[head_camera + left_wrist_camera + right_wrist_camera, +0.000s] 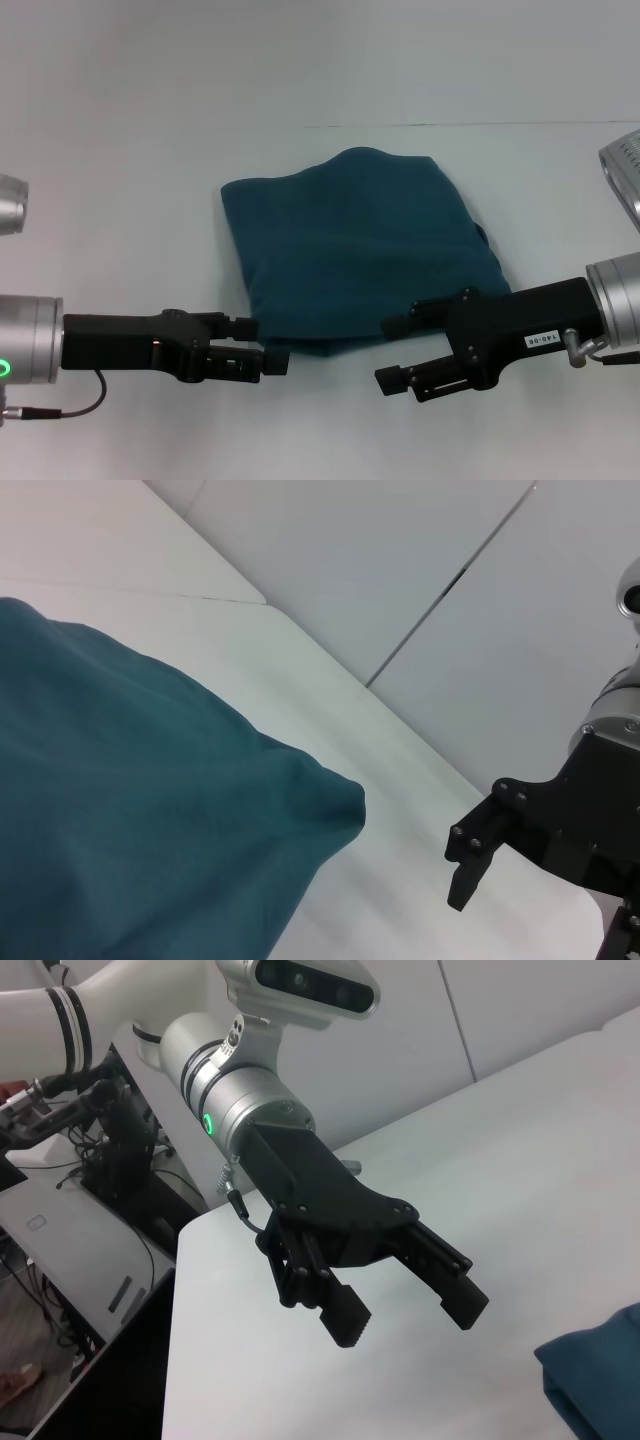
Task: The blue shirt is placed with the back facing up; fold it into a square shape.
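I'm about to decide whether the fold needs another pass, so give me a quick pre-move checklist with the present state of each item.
1. The blue shirt folded into a compact, roughly square bundle: ok, though the edges look puffy and uneven.
2. Left gripper open and free of fabric: ok, it sits at the shirt's near left corner.
3. Right gripper open and holding nothing: ok, at the near right edge.
4. Shirt fully on the table: ok.
5. Sleeves tucked inside: cannot tell.

Fabric lies between the left gripper (268,345) and right gripper (392,352), both jaws spread, at the blue shirt (355,240)'s near edge; far side unobstructed.
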Tool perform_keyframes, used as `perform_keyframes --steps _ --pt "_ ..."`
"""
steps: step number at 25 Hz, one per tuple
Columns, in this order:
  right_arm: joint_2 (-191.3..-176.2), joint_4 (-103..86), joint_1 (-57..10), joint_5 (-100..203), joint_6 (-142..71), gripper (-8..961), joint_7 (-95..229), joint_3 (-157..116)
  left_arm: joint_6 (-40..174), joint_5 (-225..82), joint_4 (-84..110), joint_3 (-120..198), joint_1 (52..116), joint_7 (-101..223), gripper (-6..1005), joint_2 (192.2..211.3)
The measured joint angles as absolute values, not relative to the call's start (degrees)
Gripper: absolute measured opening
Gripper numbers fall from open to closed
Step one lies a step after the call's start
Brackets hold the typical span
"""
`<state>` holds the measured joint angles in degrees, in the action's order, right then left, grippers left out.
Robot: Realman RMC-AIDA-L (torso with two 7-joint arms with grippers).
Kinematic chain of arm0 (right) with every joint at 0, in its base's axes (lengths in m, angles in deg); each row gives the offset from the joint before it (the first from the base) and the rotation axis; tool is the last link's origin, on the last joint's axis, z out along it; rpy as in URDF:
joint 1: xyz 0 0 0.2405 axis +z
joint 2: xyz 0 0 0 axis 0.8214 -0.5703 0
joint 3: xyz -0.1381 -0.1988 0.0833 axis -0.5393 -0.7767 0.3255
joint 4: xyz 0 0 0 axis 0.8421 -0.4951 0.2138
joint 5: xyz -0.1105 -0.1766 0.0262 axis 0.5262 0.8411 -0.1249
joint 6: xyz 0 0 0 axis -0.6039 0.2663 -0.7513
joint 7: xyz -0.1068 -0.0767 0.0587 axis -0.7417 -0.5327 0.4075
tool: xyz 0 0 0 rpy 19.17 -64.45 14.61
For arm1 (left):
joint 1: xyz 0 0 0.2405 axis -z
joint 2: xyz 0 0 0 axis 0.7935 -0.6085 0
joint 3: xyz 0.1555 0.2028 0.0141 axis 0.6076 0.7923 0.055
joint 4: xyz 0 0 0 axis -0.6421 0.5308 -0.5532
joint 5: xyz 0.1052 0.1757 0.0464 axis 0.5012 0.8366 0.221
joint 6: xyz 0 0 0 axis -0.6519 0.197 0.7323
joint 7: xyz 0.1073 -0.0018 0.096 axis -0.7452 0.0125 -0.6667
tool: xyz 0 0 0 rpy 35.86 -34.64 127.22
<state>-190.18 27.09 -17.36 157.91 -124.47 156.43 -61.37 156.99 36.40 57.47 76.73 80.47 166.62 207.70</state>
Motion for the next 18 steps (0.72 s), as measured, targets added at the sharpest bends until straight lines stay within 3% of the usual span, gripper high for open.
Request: perform_keyframes --steps 18 --pt "-190.52 27.2 -17.3 157.8 -123.7 806 155.0 -61.4 156.9 36.2 57.5 76.6 80.5 166.2 934 207.69"
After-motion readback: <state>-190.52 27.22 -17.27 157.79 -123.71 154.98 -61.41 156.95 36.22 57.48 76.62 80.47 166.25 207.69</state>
